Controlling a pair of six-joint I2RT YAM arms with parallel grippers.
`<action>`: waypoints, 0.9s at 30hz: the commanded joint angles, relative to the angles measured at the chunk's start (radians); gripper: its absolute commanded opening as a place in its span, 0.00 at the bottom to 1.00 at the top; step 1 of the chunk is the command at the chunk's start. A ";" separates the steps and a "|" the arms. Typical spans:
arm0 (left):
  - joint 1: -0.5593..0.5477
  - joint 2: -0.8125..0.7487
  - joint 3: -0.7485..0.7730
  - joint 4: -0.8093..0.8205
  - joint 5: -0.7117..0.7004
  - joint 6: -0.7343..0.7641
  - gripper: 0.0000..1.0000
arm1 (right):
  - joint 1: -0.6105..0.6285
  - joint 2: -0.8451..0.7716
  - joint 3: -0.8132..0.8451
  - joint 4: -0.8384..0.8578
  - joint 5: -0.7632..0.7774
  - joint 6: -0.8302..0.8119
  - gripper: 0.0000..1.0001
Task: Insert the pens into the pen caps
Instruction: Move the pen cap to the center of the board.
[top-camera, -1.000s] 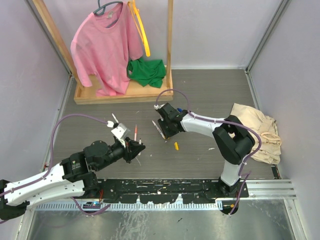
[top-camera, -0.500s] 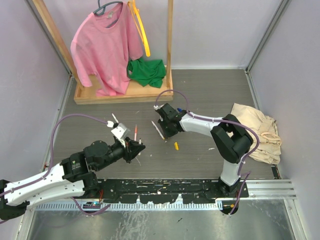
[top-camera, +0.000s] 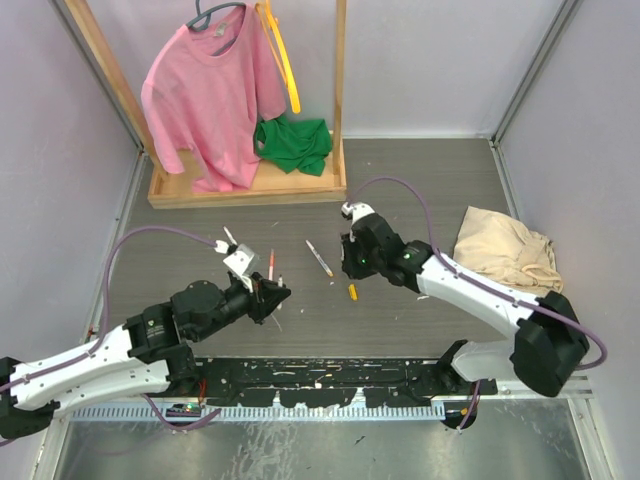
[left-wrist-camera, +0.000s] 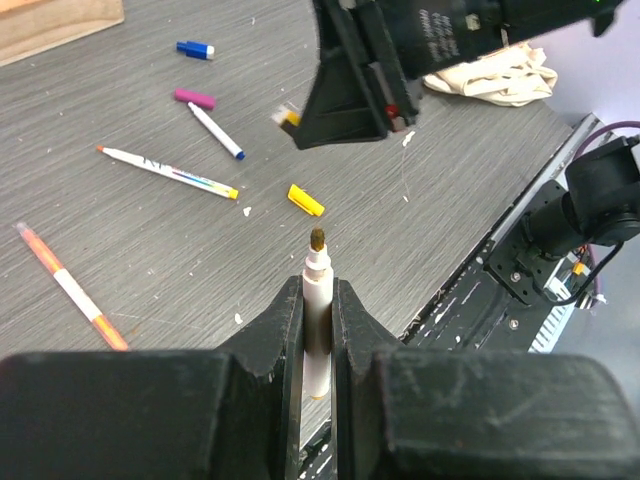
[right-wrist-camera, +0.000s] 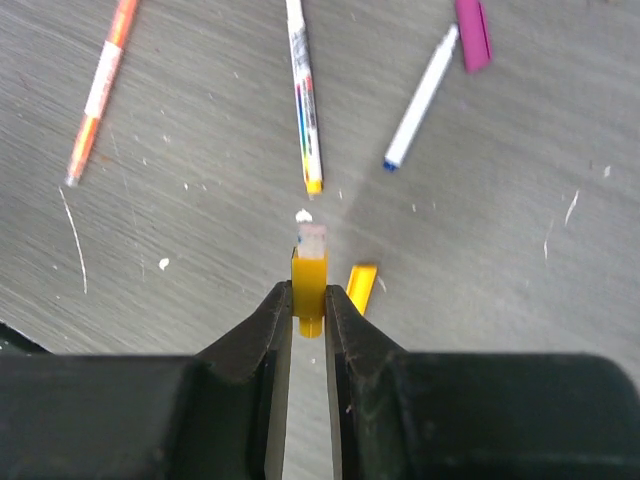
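Observation:
My left gripper (left-wrist-camera: 318, 287) is shut on a white pen (left-wrist-camera: 318, 330) whose dark tip (left-wrist-camera: 317, 238) points forward, well above the table's front left (top-camera: 278, 292). My right gripper (right-wrist-camera: 308, 292) is shut on a yellow pen cap (right-wrist-camera: 309, 275) and hangs above the table's middle (top-camera: 347, 265). A second yellow cap (right-wrist-camera: 360, 287) lies just beside it on the table (top-camera: 352, 291). More pens lie loose: a yellow-ended one (right-wrist-camera: 303, 95), an orange one (right-wrist-camera: 98, 90) and a blue-tipped one (right-wrist-camera: 420, 98). A magenta cap (left-wrist-camera: 194, 98) and a blue cap (left-wrist-camera: 195, 49) rest farther back.
A wooden rack (top-camera: 245, 185) at the back left carries a pink shirt (top-camera: 215, 95), a yellow hanger (top-camera: 283, 60) and a green cloth (top-camera: 293, 143). A beige cloth (top-camera: 505, 250) lies at the right. Purple walls close in the table.
The right gripper closed on the yellow cap and lifted it. The left arm has held still with its pen.

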 joint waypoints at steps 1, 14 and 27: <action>0.000 0.022 0.041 0.042 -0.033 -0.025 0.00 | 0.060 -0.080 -0.099 -0.083 0.069 0.154 0.06; 0.000 0.065 0.058 0.038 -0.043 -0.036 0.00 | 0.299 0.050 -0.201 -0.098 0.119 0.376 0.17; 0.000 0.042 0.051 0.024 -0.058 -0.038 0.00 | 0.300 0.163 -0.120 -0.122 0.125 0.314 0.37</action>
